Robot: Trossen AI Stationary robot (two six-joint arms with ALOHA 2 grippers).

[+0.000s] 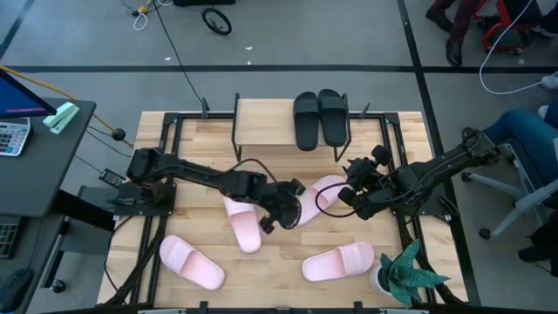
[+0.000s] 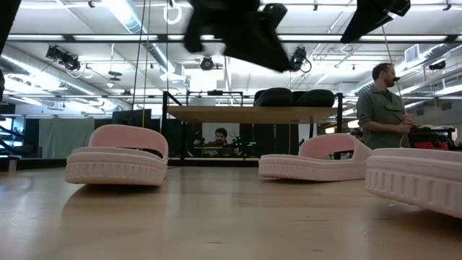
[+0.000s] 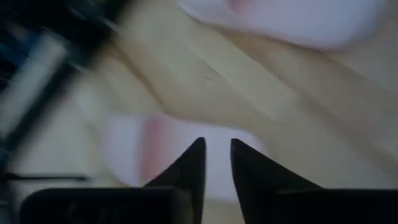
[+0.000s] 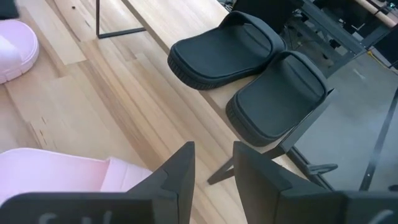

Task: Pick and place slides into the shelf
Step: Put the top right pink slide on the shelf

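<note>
Two black slides [image 1: 320, 118] lie side by side on the right part of the shelf [image 1: 266, 122], at the far middle of the table. Several pink slides rest on their soles on the tabletop: one in the middle [image 1: 242, 222], one between the two grippers [image 1: 324, 194], one near left [image 1: 190, 262], one near right [image 1: 338, 262]. My left gripper [image 1: 295, 209] hangs above the table between the two middle slides, its fingertips [image 3: 216, 155] a little apart with nothing between them. My right gripper [image 4: 211, 162] is open, raised over the right end of the pink slide [image 4: 68, 174].
A potted plant [image 1: 401, 275] stands at the table's near right corner. Black frame rails [image 1: 179, 131] run along the table's sides. A desk with a calculator [image 1: 13, 135] is to the left. A person [image 2: 386, 108] stands beyond the table.
</note>
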